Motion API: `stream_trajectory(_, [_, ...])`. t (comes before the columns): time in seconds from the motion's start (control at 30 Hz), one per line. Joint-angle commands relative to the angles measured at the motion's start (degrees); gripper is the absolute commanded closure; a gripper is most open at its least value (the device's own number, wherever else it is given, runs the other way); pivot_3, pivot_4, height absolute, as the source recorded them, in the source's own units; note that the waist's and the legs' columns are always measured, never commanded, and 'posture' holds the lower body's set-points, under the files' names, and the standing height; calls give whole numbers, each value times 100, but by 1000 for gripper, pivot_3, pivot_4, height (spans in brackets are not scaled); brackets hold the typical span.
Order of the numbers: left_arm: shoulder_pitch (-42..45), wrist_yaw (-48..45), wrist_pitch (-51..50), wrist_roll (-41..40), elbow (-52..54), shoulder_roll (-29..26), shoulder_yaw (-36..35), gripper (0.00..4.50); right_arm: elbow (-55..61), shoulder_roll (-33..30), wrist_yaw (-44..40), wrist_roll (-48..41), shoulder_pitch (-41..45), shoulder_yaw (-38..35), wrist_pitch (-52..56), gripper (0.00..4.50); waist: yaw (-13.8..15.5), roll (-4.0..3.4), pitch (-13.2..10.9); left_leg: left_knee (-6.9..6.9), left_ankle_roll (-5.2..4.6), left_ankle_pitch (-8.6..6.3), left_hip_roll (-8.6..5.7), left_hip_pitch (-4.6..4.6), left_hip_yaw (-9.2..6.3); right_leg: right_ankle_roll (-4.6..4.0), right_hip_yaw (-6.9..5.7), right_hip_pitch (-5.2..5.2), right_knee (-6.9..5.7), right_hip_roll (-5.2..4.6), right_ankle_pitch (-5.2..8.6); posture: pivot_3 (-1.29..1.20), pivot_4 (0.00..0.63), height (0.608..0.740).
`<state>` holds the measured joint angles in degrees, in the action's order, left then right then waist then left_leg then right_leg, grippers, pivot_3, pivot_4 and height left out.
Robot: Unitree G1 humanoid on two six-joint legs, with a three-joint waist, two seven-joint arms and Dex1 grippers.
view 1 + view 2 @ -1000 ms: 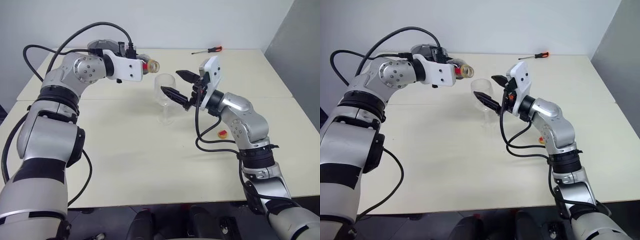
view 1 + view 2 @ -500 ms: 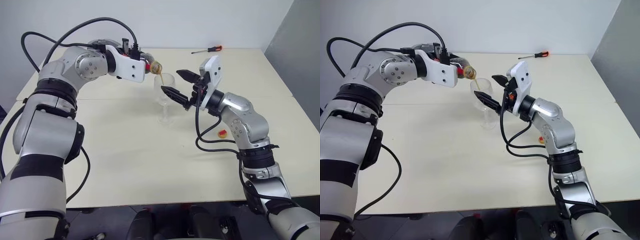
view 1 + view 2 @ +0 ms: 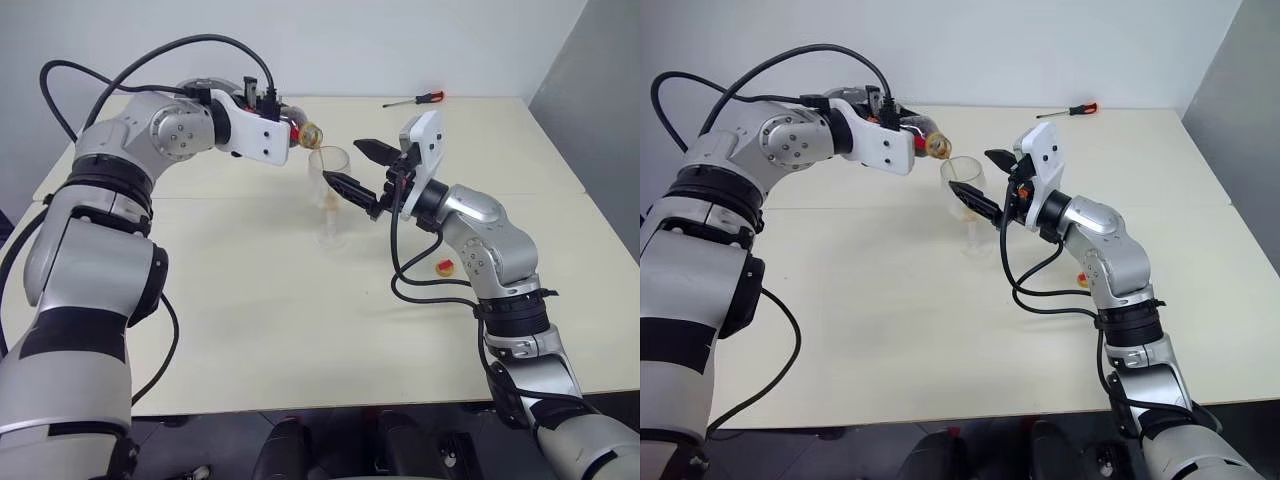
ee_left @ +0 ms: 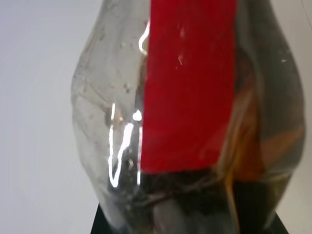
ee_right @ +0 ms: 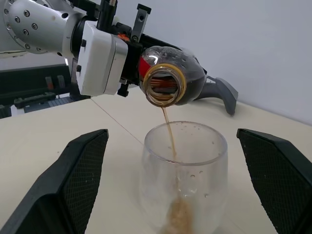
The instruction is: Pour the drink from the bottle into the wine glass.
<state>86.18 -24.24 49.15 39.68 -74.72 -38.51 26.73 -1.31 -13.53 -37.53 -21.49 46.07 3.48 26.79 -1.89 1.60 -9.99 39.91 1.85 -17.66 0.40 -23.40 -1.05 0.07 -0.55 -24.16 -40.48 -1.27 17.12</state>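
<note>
The left gripper is clamped on the bottle, holding it tipped on its side with the open mouth just above and at the far rim of the wine glass. A thin stream of the drink runs from that mouth down into the bowl, where a little brown liquid has gathered at the bottom. The right gripper stands with its jaws wide apart on either side of the glass bowl, close to it but not touching, so the glass rests on the worktop by its own foot alone. Just left of the right forearm, a small yellow-and-red cap lies on the worktop, and well behind both grippers a red-handled screwdriver lies near the far edge. Risks, as I judge them: the stream enters close to the rim, so a small drift of the left gripper away from the glass would send the drink onto the worktop; tipping the bottle faster could make the flow gulp and splash over the edge; and since nothing grips the stem, a nudge from either black finger of the right gripper could topple the glass. Count: one bottle, one wine glass, one cap, one screwdriver, two grippers.
</note>
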Motion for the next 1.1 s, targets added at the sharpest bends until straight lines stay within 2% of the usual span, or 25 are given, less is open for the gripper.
stream_trajectory(0.03, [310, 175, 41, 1, 71, -143, -28, 3525, 204, -29, -1, -28, 32, -101, -132, 0, 0, 0, 0, 0, 0, 0, 0, 0, 0, 0, 0, 0, 0, 0, 0, 0, 150, 740])
stream_trajectory(1.1, [448, 359, 34, 243, 23, -192, 133, 3525, 125, -72, 1, -27, 89, -121, -158, 0, -7, 0, 0, 5, 0, 0, 0, 0, 1, 0, -1, -5, -28, 0, 0, 0, 150, 740])
